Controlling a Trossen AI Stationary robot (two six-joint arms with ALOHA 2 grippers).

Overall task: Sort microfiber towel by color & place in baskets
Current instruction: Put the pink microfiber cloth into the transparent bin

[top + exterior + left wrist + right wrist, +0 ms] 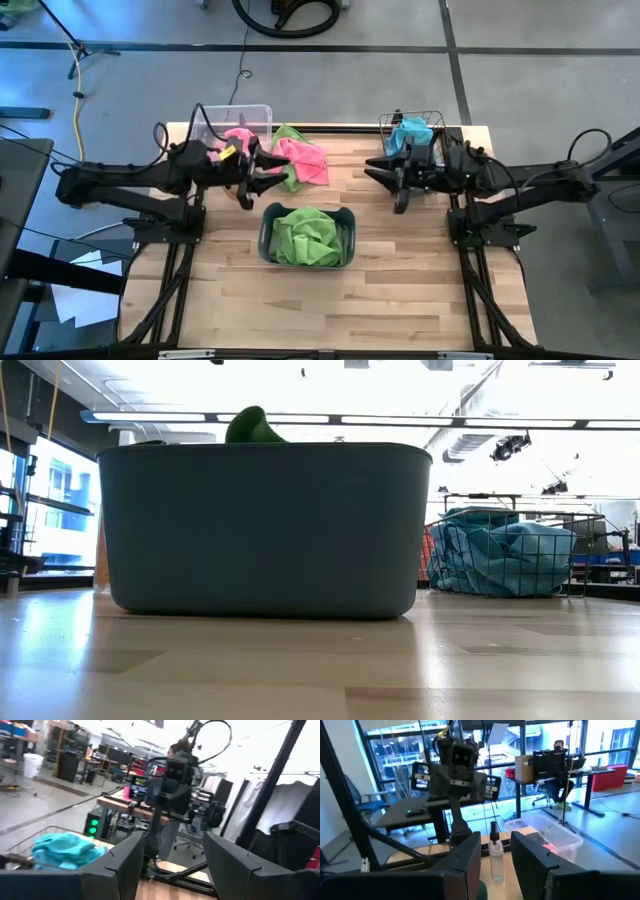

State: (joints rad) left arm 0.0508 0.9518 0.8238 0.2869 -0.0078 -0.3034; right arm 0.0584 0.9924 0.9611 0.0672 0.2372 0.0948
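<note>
- The clear plastic bin [243,118] stands at the table's far left with a pink towel [238,136] inside.
- The left gripper [270,168] hovers just beside it, fingers apart and holding nothing; a pink towel on a green one [305,158] lies under its tips.
- The grey-blue tub [268,243], in the middle, holds green towels [310,236].
- The right gripper [379,176] is partly open and empty, near the wire-mesh basket [432,124] with blue towels [408,133].

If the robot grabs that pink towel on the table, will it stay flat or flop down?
Probably flop: the pink towel lies crumpled in soft folds, partly over a green towel, so it looks limp, not stiff. It likely weighs little, being thin cloth. It might drag the green one along, since they overlap.
</note>
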